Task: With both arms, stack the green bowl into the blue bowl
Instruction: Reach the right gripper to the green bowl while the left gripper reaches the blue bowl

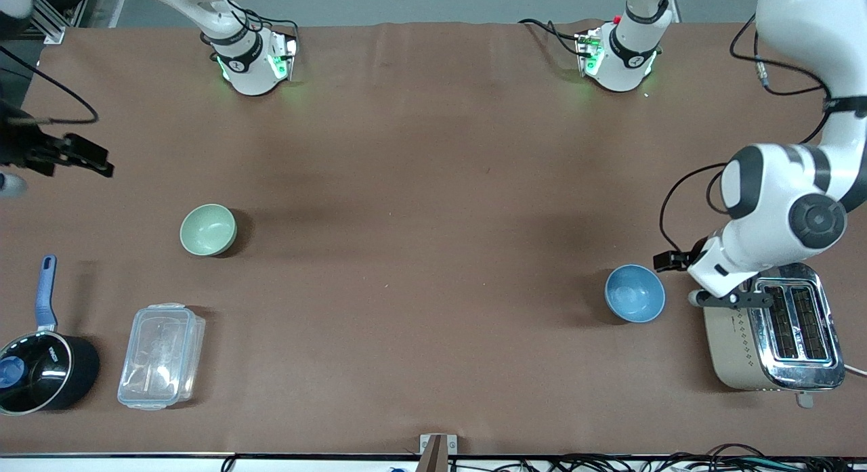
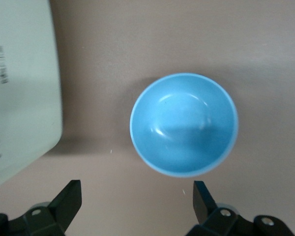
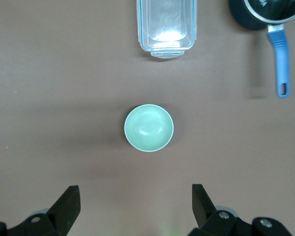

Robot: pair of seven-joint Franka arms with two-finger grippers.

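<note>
we see the green bowl (image 1: 208, 229) at 9 o'clock and the blue bowl (image 1: 635, 293) at 4 o'clock, both upright. the left gripper (image 2: 137, 204) and the right gripper (image 3: 135, 204), both spread wide, can be seen in the front view.

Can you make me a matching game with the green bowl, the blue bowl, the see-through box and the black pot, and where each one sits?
Things:
1. green bowl
2. blue bowl
3. clear plastic box
4. black saucepan

Places:
A. beside the toaster
B. at the right arm's end of the table, beside the box
C. alone, farther from the front camera than the box
D. between the saucepan and the table's middle, lid on

Pairs: 1-C, 2-A, 3-D, 4-B
</note>
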